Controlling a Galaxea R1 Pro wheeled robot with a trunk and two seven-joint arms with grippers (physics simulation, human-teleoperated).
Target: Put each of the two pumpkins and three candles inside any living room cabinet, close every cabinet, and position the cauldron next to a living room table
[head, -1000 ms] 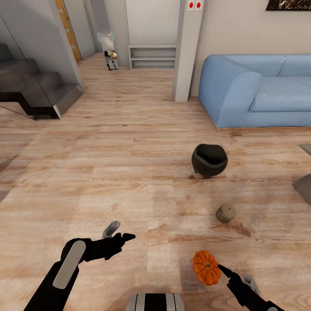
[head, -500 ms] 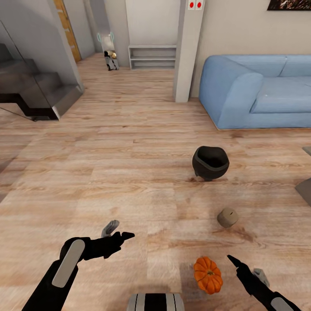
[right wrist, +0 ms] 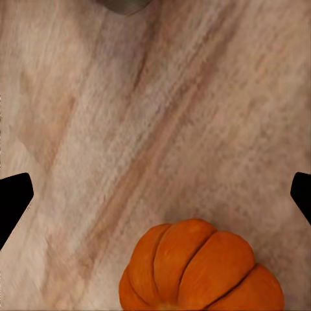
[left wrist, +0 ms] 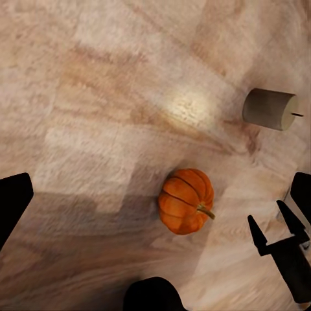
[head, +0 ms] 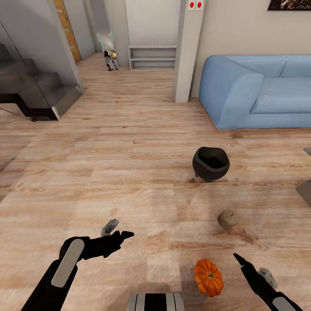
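Observation:
An orange ribbed pumpkin [head: 208, 277] lies on the wood floor just in front of my base; the left wrist view shows the pumpkin [left wrist: 186, 201] upright, and the right wrist view catches the pumpkin [right wrist: 201, 269] close below the fingers. My right gripper [head: 252, 268] is open a short way to its right, not touching it. My left gripper [head: 119, 231] hovers open over bare floor to the left. A beige candle [head: 227, 219] stands upright beyond the pumpkin. The black cauldron [head: 210, 163] stands farther back. The cabinet is out of view.
A blue sofa [head: 259, 90] fills the back right, with a grey pillar [head: 185, 52] beside it. Dark stairs [head: 34, 90] rise at the left and a low shelf [head: 152, 57] stands at the far wall. A grey table corner [head: 305, 190] pokes in at the right edge.
My right gripper has drawn away to the right from the pumpkin it was touching. The pumpkin now rests free on the floor. The view shifted slightly; the left arm held still.

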